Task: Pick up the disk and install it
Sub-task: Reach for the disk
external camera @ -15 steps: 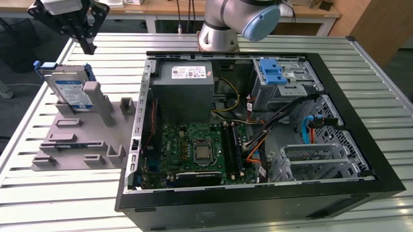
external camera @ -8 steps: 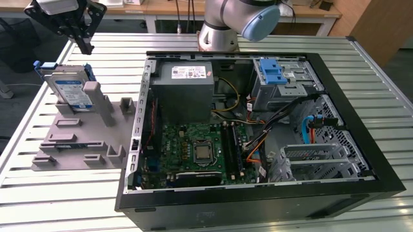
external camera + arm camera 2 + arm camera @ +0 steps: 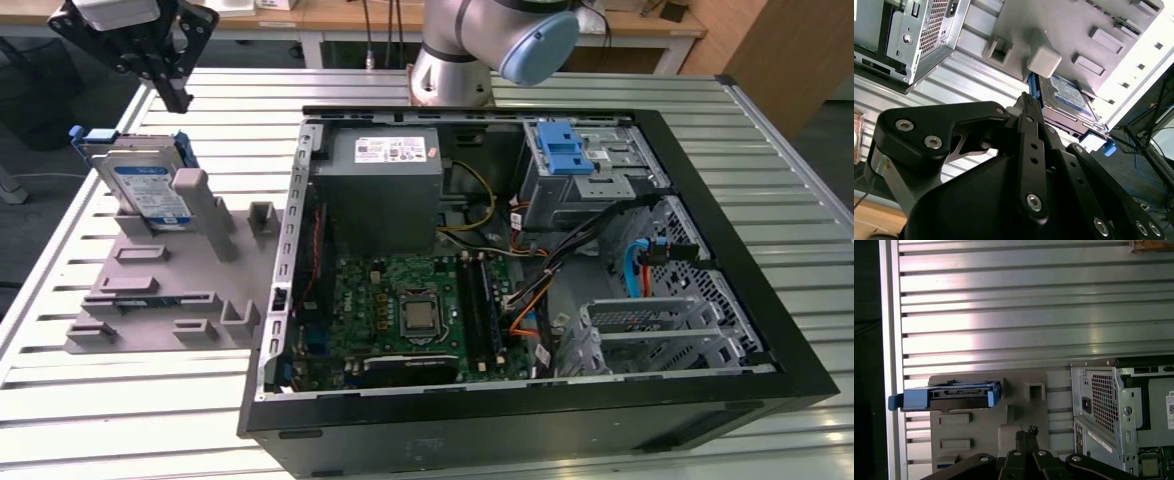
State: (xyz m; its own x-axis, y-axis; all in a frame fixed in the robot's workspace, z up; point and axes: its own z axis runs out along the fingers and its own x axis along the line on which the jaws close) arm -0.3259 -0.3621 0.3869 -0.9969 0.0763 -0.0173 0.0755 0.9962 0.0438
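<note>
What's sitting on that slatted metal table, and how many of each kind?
Disk in its blue bracket: 1
Grey holder stand: 1
Open computer case: 1
Memory stick: 1
Total: 4

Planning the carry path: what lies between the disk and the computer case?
In the exterior view, the grey fixture's upright posts stand between the disk and the computer case.

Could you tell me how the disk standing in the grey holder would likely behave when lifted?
The disk looks like a rigid metal slab, so it should stay stiff and feel fairly heavy for its size. Standing on edge in the grey holder, it may tip if nudged sideways.
</note>
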